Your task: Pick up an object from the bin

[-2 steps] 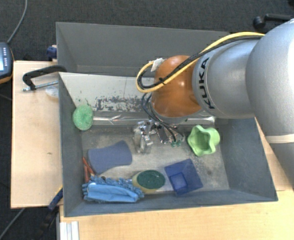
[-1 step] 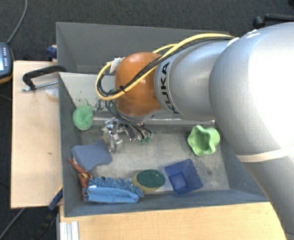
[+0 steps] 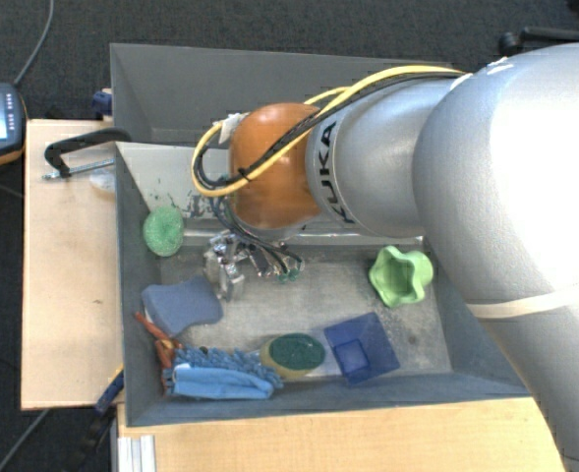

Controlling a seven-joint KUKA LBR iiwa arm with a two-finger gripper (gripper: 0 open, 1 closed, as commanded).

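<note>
**Q:** Where does the gripper stand?

**A:** Seen from above, the gripper (image 3: 226,268) hangs low in the bin (image 3: 132,283), beneath the arm's orange wrist cover (image 3: 269,170). It is just up and to the right of a slate-blue soft pad (image 3: 179,306), close to that pad's upper right corner.

**Q:** How far open is it, and does it carry anything?

**A:** I cannot tell. Its metal parts crowd together under the wrist, so neither its opening nor any load can be made out.

**Q:** What else lies around the pad?

**A:** Above the pad, a fuzzy green ball (image 3: 162,232) sits by the wall. Just below the pad are a red-handled tool (image 3: 156,340) and a blue cloth bundle (image 3: 220,380). Lower right of the pad lie a dark green disc (image 3: 294,354) and then a blue square block (image 3: 361,347). Well to the pad's right is a light green cup-like shape (image 3: 401,275).
</note>
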